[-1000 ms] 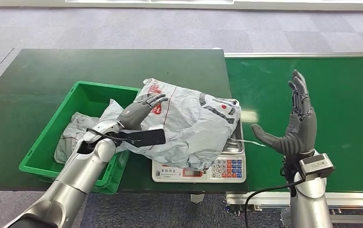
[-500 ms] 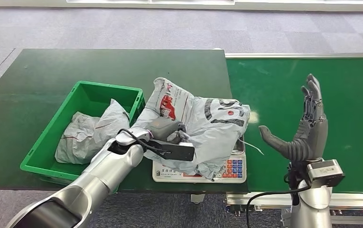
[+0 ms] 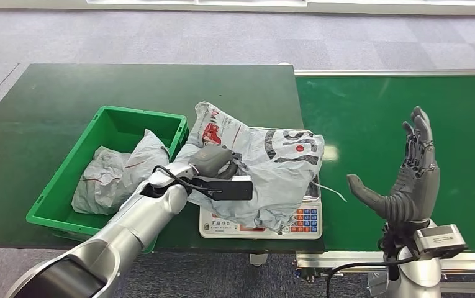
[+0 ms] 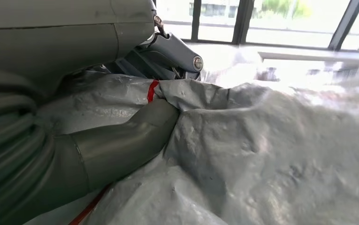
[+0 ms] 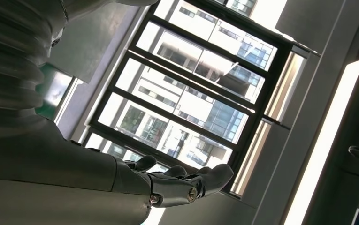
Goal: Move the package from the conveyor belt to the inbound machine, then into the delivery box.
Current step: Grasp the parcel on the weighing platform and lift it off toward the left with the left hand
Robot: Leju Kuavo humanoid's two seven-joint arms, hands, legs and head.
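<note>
Left hand point(image 3: 213, 160) pinches loose film of the package point(image 3: 266, 167) on the inbound machine point(image 3: 297, 222); right hand point(image 3: 408, 180) stands open, empty. Risk: film may slip or snag on the delivery box point(image 3: 61, 177) rim during transfer.

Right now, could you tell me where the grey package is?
In the head view, centre: the grey package lies on the scale, right of the green bin, gripped by the left robot hand.

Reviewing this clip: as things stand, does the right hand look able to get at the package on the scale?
Probably yes. The right hand is raised open over the conveyor belt, holding nothing, and bare belt lies between it and the package on the scale. The left hand already grips the package's near side.
</note>
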